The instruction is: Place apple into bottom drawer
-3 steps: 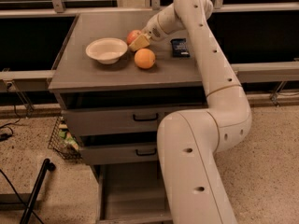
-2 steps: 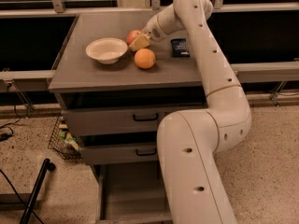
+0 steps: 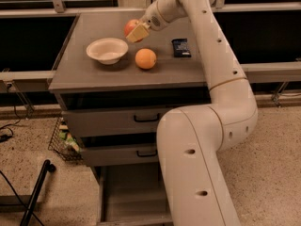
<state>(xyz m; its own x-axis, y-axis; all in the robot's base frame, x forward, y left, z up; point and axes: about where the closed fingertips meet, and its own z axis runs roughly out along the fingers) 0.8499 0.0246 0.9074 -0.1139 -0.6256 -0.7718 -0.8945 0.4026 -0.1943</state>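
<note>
Apple (image 3: 130,26), likely firm, smooth and fairly light, is clamped in the claw (image 3: 138,32) over the far side of the desk (image 3: 94,74); gripping across its widest middle should stop slipping.

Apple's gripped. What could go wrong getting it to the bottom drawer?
1. The gripper holds the apple by one side; it may slip.
2. The orange and bowl sit just below; a drop could hit them.
3. The arm hides much of the bottom drawer.

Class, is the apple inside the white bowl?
No, the apple is held in the gripper, apart from the white bowl.
</note>
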